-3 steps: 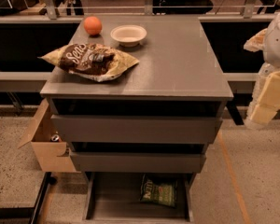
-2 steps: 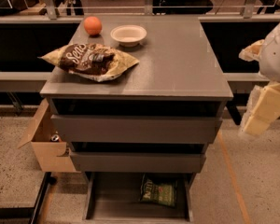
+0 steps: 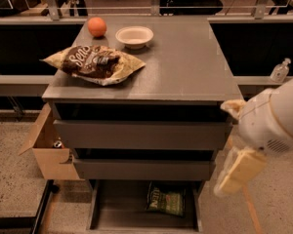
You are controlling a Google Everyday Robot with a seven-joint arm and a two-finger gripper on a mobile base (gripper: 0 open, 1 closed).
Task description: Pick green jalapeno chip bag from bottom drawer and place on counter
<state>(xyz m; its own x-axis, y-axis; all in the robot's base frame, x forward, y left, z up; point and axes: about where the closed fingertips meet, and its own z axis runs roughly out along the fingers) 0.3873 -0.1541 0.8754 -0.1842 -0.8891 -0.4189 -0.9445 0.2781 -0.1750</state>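
The green jalapeno chip bag point(image 3: 166, 201) lies flat on the dark floor of the open bottom drawer point(image 3: 118, 209), right of its middle and partly under the drawer above. The grey counter point(image 3: 185, 62) tops the cabinet. My gripper point(image 3: 225, 185), on a white arm with cream fingers, hangs at the cabinet's right side at about the height of the middle drawer. It is above and to the right of the bag and does not touch it.
On the counter lie a larger brown-and-cream chip bag point(image 3: 95, 62), an orange point(image 3: 96, 27) and a white bowl point(image 3: 134, 35). Two upper grey drawers point(image 3: 136, 135) are slightly out. A cardboard box point(image 3: 46, 150) stands at the left. A sanitizer bottle point(image 3: 280, 71) sits on the ledge at the right.
My arm and gripper have moved down and left, closer to the cabinet's lower right corner. The bag and the things on the counter have not moved.
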